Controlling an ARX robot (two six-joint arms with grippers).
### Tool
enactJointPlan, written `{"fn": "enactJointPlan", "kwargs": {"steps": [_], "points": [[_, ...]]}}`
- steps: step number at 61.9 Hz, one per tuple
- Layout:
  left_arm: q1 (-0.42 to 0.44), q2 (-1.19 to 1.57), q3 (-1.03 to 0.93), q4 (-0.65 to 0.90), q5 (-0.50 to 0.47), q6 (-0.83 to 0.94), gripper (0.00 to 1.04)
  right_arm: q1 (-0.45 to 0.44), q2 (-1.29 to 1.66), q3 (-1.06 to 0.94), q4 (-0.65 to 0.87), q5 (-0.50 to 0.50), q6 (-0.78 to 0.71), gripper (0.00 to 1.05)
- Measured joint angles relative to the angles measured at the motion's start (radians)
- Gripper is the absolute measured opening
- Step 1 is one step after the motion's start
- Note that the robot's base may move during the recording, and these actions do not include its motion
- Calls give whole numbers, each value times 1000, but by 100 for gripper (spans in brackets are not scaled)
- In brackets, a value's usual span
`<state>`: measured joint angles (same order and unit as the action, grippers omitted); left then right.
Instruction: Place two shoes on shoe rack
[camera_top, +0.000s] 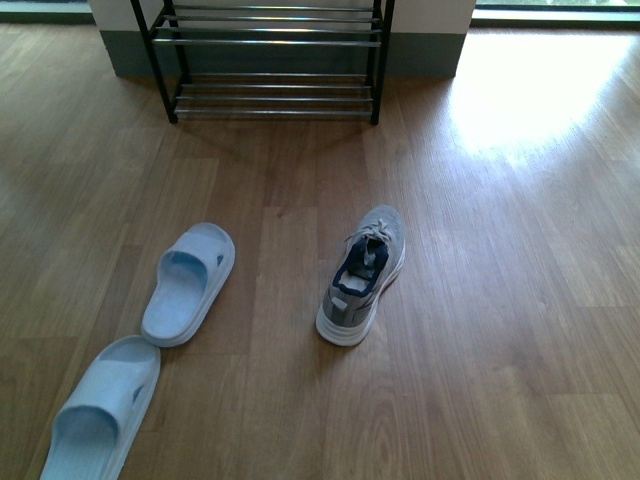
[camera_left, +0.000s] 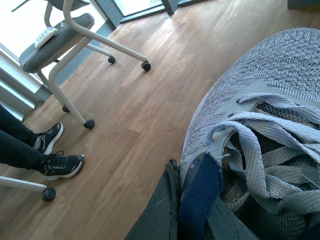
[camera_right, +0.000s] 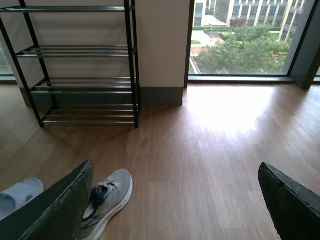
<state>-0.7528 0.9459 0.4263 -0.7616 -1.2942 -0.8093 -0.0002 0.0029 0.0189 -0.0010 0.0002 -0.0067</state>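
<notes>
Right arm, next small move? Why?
Probably shift the right gripper sideways over the grey sneaker and lower it: the jaws stand wide open over bare floor, and the sneaker lies by one finger, not between them.

wheeled chair (camera_left: 55, 45) | onlooker's black sneakers (camera_left: 62, 165) | window (camera_right: 280, 20), trees outside (camera_right: 225, 57) | wood floor (camera_top: 500, 350)

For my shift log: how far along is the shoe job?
Done: nothing; the shoe rack shows no shoes. In hand: left end effector holds one grey sneaker aloft. Left: racking it plus a second shoe; the other sneaker and both slides lie on the floor, right end effector open.
</notes>
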Motion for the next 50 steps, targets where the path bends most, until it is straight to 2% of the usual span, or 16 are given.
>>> {"fn": "enactJointPlan", "kwargs": {"steps": [50], "points": [[0,1,0,0,-5,-1,1,0,0,0,0,-4,0,96]]}}
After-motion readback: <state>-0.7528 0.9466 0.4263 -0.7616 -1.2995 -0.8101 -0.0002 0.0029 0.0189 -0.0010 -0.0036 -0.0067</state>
